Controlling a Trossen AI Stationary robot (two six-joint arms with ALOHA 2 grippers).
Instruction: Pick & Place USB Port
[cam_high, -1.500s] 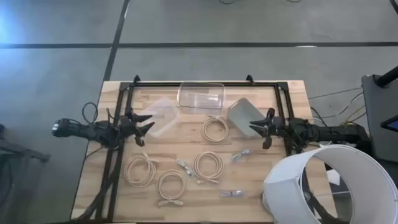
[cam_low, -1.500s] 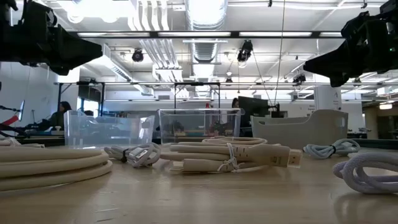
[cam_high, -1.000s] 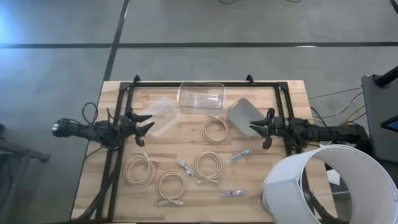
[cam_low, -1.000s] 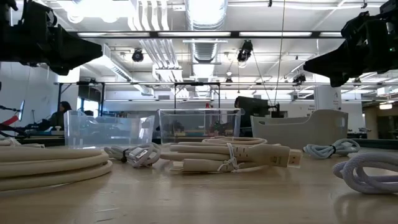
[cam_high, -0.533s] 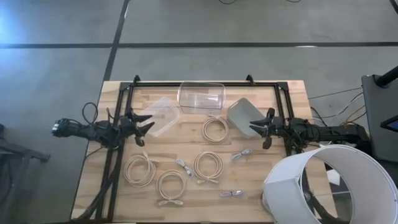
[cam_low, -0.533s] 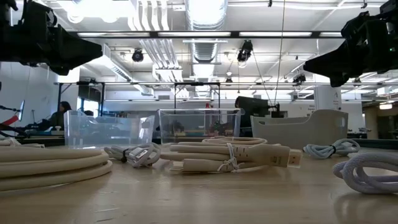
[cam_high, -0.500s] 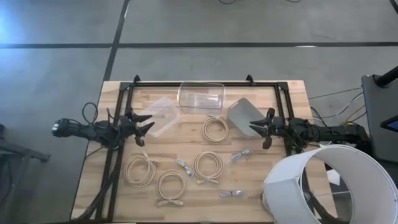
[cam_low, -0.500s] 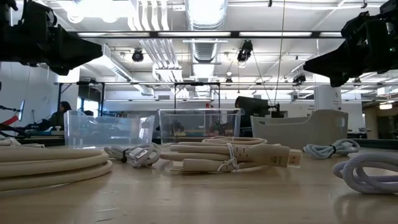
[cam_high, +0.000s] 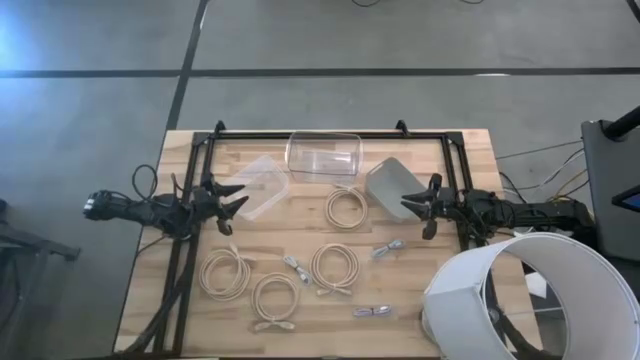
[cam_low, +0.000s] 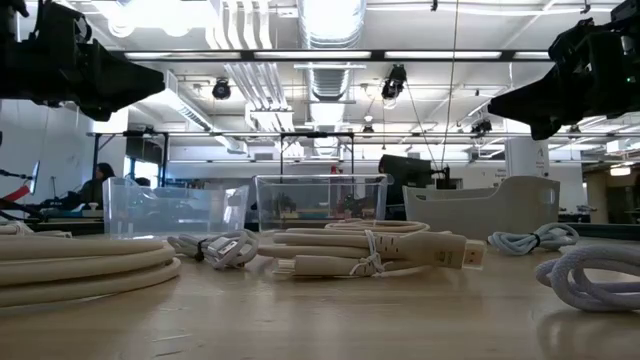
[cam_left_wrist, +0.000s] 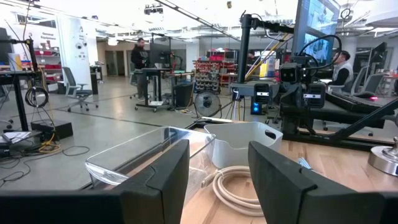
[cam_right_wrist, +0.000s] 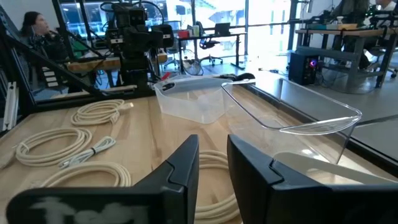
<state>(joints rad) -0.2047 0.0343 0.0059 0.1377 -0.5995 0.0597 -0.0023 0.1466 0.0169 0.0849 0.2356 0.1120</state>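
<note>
Several coiled cables lie flat on the wooden table: cream coils (cam_high: 346, 207), (cam_high: 334, 265), (cam_high: 227, 273), (cam_high: 275, 296) and small pale grey bundles (cam_high: 390, 248), (cam_high: 372, 311). My left gripper (cam_high: 232, 200) hovers open above the table's left side, beside a clear tub (cam_high: 258, 185). In its wrist view (cam_left_wrist: 219, 168) the fingers point at a cream coil (cam_left_wrist: 236, 186). My right gripper (cam_high: 418, 208) hovers open at the right side, next to a grey-white bin (cam_high: 388, 180). Its wrist view (cam_right_wrist: 213, 163) shows cream coils (cam_right_wrist: 53, 143) ahead. Neither gripper touches anything.
A larger clear tub (cam_high: 325, 153) stands at the far middle of the table. A black frame (cam_high: 330, 133) runs along the far edge and both sides. A big white lamp shade (cam_high: 520, 300) covers the near right corner. Bare wood (cam_high: 300, 225) lies between the coils.
</note>
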